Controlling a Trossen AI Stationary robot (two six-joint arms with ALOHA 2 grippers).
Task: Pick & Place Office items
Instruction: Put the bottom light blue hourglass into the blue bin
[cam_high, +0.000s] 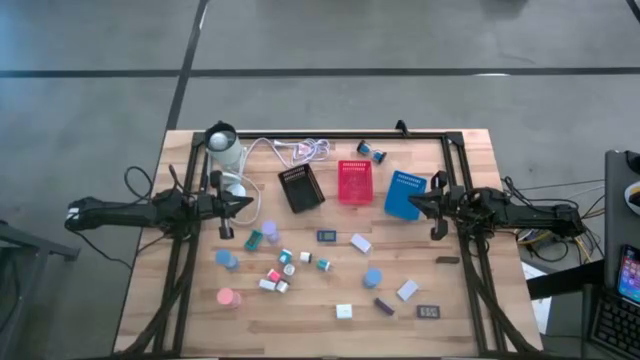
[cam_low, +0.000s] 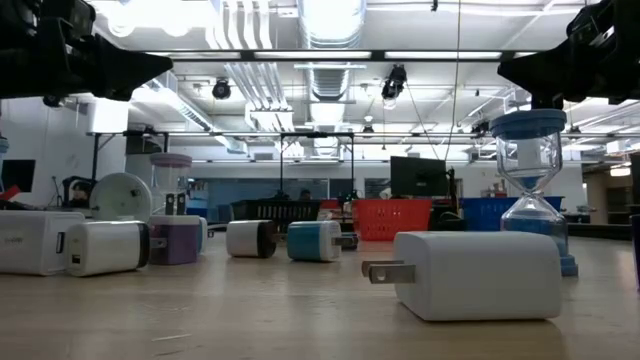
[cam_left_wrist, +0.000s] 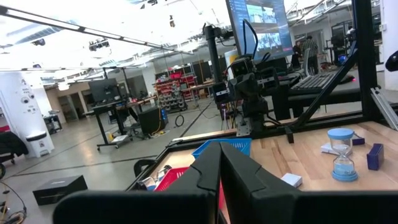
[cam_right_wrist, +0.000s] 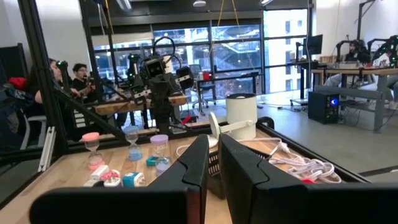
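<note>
Both arms are waiting above the table (cam_high: 200, 310). The left tool (cam_high: 243, 204) and the right tool (cam_high: 413, 205) are hanging narrow and empty beside the red tray (cam_high: 354, 181). The office items (cam_high: 300, 265) are lying scattered in front of that tray, ready for picking.

No writing is legible on anything here.

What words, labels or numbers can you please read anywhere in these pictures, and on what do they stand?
None can be read.
White charger block in the low view: faint grey marking, too blurred to read.
Monitor beyond the table in the left wrist view: shows pictures, any text too small.
</note>
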